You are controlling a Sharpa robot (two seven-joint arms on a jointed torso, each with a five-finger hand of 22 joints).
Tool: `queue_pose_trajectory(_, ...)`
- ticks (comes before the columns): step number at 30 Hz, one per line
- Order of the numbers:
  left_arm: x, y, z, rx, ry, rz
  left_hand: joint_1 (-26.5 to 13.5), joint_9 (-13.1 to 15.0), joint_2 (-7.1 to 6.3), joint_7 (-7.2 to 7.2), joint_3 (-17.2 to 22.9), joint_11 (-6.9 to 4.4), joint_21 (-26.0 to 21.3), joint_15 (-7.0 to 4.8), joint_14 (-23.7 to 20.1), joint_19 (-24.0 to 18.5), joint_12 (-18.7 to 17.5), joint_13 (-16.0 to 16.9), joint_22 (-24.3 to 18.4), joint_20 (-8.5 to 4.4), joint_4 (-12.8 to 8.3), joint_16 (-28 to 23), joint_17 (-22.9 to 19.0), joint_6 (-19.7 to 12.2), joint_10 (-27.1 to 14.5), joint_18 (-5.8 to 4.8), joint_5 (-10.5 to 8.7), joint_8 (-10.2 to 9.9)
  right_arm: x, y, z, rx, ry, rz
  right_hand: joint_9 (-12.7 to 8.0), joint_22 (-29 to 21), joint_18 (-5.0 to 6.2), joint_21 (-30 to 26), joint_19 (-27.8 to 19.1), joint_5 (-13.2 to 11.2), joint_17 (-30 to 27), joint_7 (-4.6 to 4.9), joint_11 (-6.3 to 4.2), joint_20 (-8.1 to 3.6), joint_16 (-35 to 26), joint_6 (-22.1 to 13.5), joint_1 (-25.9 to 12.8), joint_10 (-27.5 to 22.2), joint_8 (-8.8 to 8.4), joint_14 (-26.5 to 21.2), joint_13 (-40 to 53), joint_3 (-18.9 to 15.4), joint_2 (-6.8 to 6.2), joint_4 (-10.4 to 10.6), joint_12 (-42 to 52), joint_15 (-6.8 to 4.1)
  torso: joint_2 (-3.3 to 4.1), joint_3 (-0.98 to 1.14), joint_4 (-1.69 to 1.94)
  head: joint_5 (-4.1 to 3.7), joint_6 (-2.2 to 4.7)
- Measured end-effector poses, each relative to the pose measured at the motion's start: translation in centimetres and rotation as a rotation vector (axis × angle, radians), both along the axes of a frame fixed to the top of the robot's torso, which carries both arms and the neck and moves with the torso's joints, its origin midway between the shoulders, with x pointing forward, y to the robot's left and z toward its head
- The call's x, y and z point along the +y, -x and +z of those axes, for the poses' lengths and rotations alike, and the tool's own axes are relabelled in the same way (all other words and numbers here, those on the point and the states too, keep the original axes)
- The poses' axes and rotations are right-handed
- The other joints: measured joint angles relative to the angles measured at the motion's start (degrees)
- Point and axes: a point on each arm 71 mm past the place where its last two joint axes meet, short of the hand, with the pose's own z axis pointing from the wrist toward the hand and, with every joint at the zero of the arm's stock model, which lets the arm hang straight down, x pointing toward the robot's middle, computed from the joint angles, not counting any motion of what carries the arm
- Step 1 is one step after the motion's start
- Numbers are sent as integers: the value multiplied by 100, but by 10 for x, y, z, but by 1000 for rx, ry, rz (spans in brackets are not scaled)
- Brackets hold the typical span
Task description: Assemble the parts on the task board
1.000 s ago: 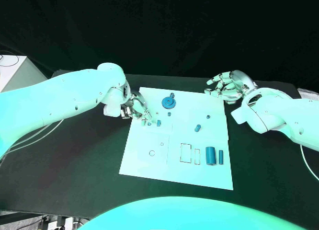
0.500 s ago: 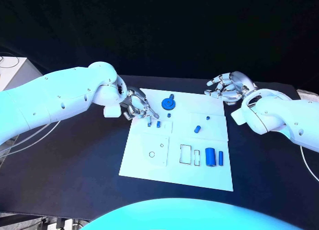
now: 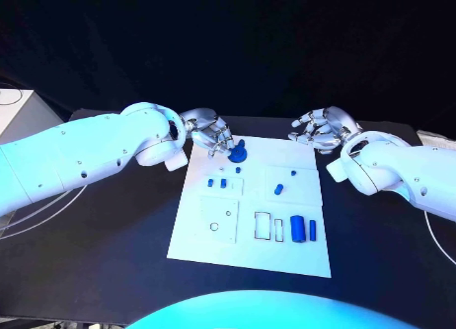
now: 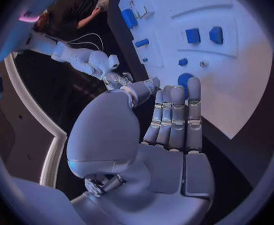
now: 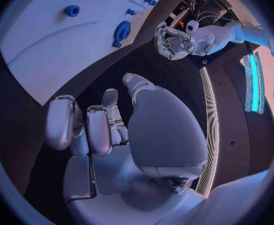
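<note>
The left hand (image 3: 212, 131) is hovering with its fingers spread and holding nothing, its fingertips right over the round blue disc part (image 3: 238, 152) at the task board's (image 3: 250, 253) far edge, probably lining up to grasp it. The right hand (image 3: 321, 127) is waiting beyond the board's far right corner over the black worktop (image 3: 109, 233), fingers loosely curled around nothing.

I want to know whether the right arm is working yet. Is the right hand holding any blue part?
No: in the head view the right hand sits curled at the task board's far corner, holding nothing.

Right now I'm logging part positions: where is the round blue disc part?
In the head view the round blue disc part lies at the task board's far edge, left of centre, just beside the left hand's fingertips.
</note>
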Motion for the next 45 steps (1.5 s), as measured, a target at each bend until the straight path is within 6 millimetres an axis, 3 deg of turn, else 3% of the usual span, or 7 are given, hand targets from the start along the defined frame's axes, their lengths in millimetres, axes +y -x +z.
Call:
queue_pose_trajectory(8, -24, 4, -11, -256, -56, -98, -50, -155, -112, 19, -119, 93, -2, 62, -62, -61, -420, -376, 19, 61, -19, 51, -206, -124, -353, 0, 0, -243, 0, -1, 0, -8, -4, -2, 0, 0, 0, -94, -41, 0, -44, -13, 3, 0, -54, -13, 0, -158, 0, -21, -154, 33, 0, -33, -135, 21, 2, -5, 0, -63, 86)
queue_pose_trajectory(14, -36, 5, -24, -365, -174, -172, -37, -229, -196, -140, -172, 83, -25, 82, -82, -81, -505, -518, 1, 82, -26, 178, -283, -22, -446, 0, 0, -358, 0, -1, 1, -13, -6, -2, 0, -1, 0, -94, -40, 0, -44, 1, 0, 1, -54, 1, 0, -162, 0, -42, -193, 33, 0, -33, -169, 0, 5, -5, -4, -83, 114)
queue_pose_trajectory(23, -43, 6, -45, -430, -301, -239, -11, -279, -223, -199, -219, 53, -25, 79, -79, -37, -535, -610, 2, 82, -27, 290, -323, 38, -476, -1, 0, -449, 1, -1, 1, -17, -8, -3, 0, -1, 0, -94, -40, 0, -44, 1, 5, 1, -54, 2, 1, -218, 0, -42, -246, 32, 0, -32, -214, 0, 9, -1, -7, -123, 129)
queue_pose_trajectory(36, -51, 7, -53, -461, -347, -279, -11, -327, -223, -243, -251, 52, 20, 60, -59, 20, -534, -678, 52, 67, -27, 511, -348, 108, -475, -1, 0, -557, 2, -1, 1, -18, -9, -1, 1, -2, 0, -94, -40, 0, -38, 1, 7, 1, -54, 1, 1, -257, 0, -42, -282, 32, -1, -32, -214, 0, 8, 2, -4, -147, 136)
queue_pose_trajectory(45, -53, 7, -55, -461, -360, -296, 42, -365, -169, -306, -200, -42, 198, -32, 185, 76, -445, -759, 190, 11, -27, 990, -122, 515, -195, -1, 0, -692, 3, 0, 1, -17, -10, 2, -5, -2, 0, -94, -40, 0, -38, 0, 7, 1, -53, 0, 1, -256, 0, -42, -293, 32, -1, -32, -243, 0, 4, 2, -2, -158, 110)
